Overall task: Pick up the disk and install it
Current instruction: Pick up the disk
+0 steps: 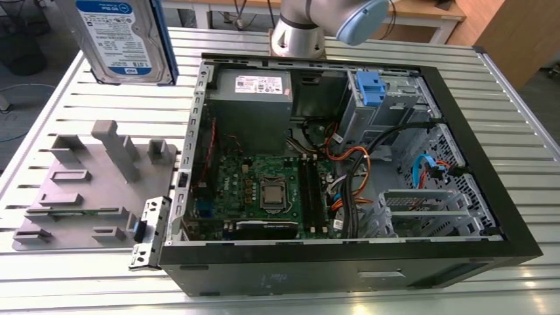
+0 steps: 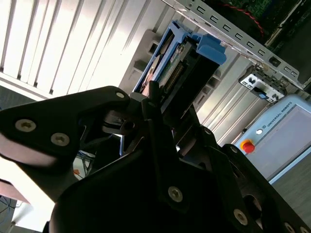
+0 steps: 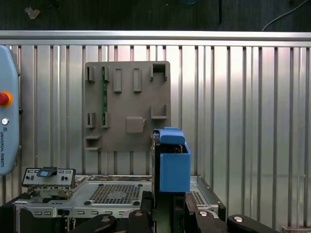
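Silver tabletop sits below. My pincer squeezes the disk, which sticks straight out, long way, from its tips.

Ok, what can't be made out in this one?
Exterior view: the disk runs off the top edge, so its upper end is cut off.
Second wrist view: the gripper covers most of the disk.
First wrist view: the disk is edge-on, its label turned away, its lower end behind the gripper.
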{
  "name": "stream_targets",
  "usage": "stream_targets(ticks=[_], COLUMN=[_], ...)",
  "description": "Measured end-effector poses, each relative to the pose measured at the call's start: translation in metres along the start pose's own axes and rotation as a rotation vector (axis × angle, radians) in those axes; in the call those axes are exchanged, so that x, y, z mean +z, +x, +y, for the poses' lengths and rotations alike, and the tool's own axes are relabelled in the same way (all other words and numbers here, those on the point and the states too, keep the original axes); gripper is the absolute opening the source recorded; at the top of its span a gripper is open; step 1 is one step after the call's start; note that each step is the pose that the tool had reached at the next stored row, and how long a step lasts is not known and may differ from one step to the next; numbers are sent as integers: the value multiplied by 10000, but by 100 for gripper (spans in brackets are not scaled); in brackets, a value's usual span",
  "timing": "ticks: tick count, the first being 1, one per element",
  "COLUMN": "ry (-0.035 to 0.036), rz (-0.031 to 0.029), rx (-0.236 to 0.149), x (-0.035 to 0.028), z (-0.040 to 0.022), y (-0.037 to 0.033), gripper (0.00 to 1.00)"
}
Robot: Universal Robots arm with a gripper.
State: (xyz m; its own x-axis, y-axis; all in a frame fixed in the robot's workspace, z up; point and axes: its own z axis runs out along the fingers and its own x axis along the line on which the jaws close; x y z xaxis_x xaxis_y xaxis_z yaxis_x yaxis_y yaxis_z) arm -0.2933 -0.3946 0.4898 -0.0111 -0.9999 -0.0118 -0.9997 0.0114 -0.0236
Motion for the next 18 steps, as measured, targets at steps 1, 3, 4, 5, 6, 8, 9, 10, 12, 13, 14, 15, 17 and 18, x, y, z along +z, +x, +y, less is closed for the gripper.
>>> stream_targets(ticks=[1, 3, 4, 5, 6, 8, 9, 10, 12, 13, 14, 15, 17, 18], ry=[-1, -1, 0, -1, -2, -2, -3, -3, -7, -7, -7, -8, -11, -14], rz=[1, 1, 0, 0, 1, 1, 0, 0, 2, 1, 1, 0, 1, 1], rx=[-1, -2, -1, -1, -2, 0, 0, 0, -1, -1, 0, 0, -1, -1], x=[-1, 0, 1, 2, 2, 5, 7, 8, 9, 11, 12, 14, 17, 18], z=[-1, -21, -45, -77, -116, -200, -243, -281, -360, -399, -439, -484, -570, -616], y=[0, -1, -1, -1, -1, -2, -3, -3, -4, -4, -5, -6, -6, -7], gripper=[35, 35, 35, 35, 35, 35, 35, 35, 35, 35, 35, 35, 35, 35])
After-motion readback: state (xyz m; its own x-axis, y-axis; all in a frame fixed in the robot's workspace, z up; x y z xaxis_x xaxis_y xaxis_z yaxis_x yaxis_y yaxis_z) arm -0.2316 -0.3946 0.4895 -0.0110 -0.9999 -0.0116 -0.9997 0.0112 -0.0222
